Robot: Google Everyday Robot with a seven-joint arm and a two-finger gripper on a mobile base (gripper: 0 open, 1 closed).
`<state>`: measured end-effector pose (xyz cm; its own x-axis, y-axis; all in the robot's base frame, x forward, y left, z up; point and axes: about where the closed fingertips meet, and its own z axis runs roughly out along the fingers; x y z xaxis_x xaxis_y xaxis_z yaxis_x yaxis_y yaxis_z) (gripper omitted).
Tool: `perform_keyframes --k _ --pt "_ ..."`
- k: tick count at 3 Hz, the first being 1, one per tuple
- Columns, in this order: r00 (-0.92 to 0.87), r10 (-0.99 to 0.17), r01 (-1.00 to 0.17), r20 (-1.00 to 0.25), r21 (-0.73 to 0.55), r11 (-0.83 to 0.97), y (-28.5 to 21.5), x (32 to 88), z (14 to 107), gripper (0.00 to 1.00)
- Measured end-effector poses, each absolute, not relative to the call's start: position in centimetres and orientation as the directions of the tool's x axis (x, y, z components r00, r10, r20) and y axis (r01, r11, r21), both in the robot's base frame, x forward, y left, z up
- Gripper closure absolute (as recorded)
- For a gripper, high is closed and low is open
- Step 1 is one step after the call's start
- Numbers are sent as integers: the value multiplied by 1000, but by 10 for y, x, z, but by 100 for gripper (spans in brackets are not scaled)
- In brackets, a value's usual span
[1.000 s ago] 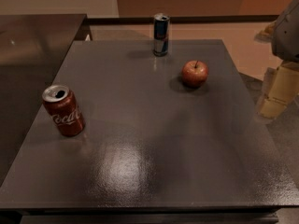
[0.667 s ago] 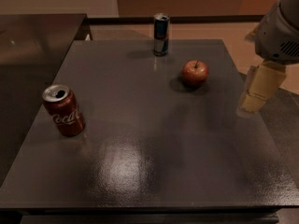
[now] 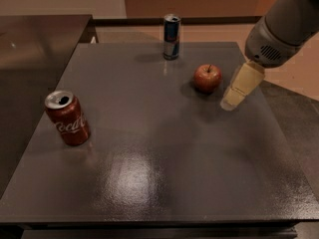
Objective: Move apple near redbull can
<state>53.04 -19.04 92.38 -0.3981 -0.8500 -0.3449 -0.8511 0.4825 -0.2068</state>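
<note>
The dark grey desk [image 3: 164, 183] carries three things. The grey arm [image 3: 286, 24] slants down from beyond the far right corner, and its cream gripper [image 3: 232, 98] hangs tilted near the right edge, just beside the apple. Whether it is open or closed cannot be told. Near the left edge stands a red Coca-Cola can [image 3: 68, 118] with white script and its top opened; its contents are hidden. The redbull can [image 3: 171, 37] stands upright at the far edge. The apple [image 3: 208, 78] sits nearer the far right corner, stem up, apart from that can.
</note>
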Motion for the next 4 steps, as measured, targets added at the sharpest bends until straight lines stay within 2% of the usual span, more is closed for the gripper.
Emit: perform_keyframes --k 2,4 --pt "-477 -750 -789 -458 -153 596 -188 588 883 0" --pt "-494 -706 -774 -507 -112 623 -174 625 861 0"
